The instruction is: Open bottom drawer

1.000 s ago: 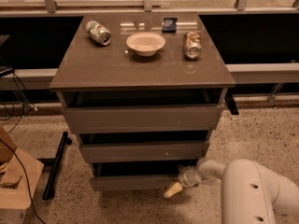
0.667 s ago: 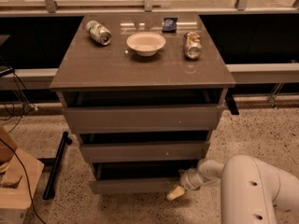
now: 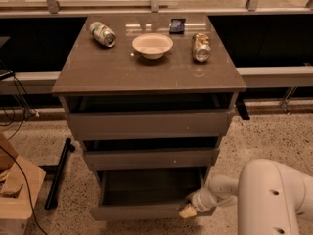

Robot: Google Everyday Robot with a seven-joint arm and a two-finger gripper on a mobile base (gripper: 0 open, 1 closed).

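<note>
Grey-brown bottom drawer [image 3: 139, 212] is sitting pulled out, baring its dark inside, while the gripper [image 3: 188, 211] is resting at its front edge, five o'clock, hold impossible to tell.

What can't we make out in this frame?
Camera view, the only one:
The pincer at the bottom drawer's front right corner: whether it has hold of the front is hidden by its own body.
Inside the bottom drawer: dark shadow, contents unclear.
Small dark object at the tabletop's back edge: too small to identify.
Cans: labels too small to read.
Robot arm: cut off by the right and bottom edges.
</note>
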